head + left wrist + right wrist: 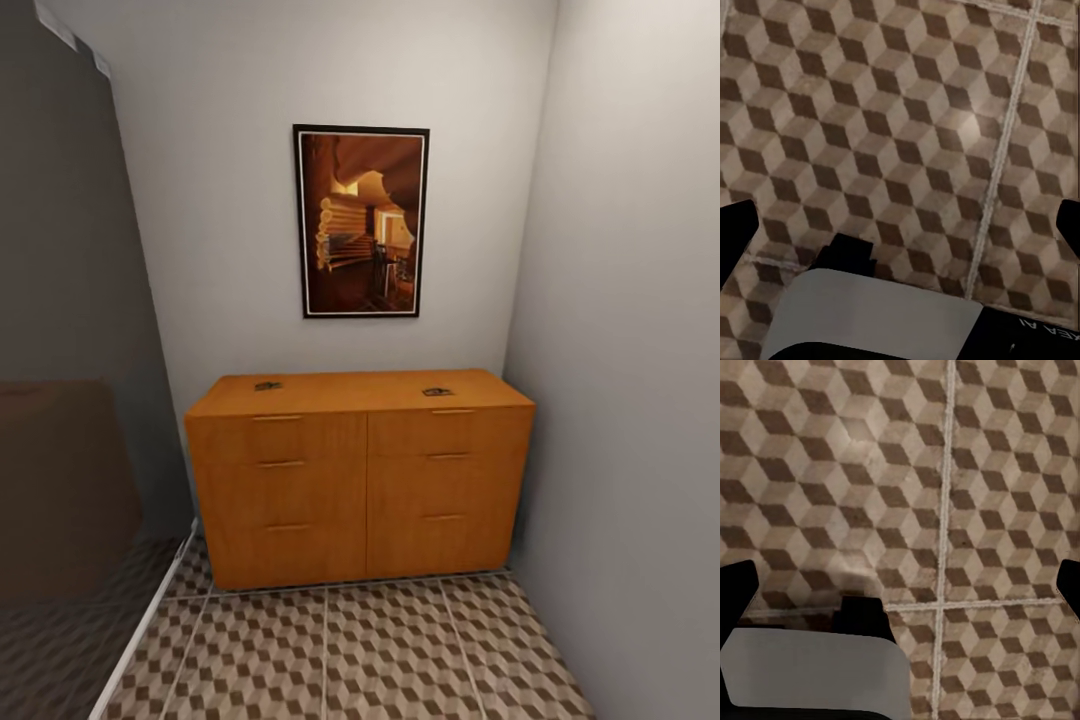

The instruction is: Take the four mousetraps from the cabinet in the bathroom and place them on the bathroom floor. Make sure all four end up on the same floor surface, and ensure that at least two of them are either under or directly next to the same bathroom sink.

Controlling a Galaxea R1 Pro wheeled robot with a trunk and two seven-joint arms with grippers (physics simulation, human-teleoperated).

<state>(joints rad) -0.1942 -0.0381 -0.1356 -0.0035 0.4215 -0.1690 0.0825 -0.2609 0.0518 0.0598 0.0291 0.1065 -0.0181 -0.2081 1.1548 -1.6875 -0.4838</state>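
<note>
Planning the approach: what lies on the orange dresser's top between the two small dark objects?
Bare orange wood. In the head view the orange wooden dresser has one small dark object near the left, another near the right, nothing between.

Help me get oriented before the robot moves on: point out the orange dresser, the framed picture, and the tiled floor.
orange dresser [365, 480]: head view, middle of its drawer fronts.
framed picture [361, 221]: head view, centre of the canvas on the back wall.
tiled floor [390, 655]: head view, bare cube-pattern tile in front of the dresser.
</note>
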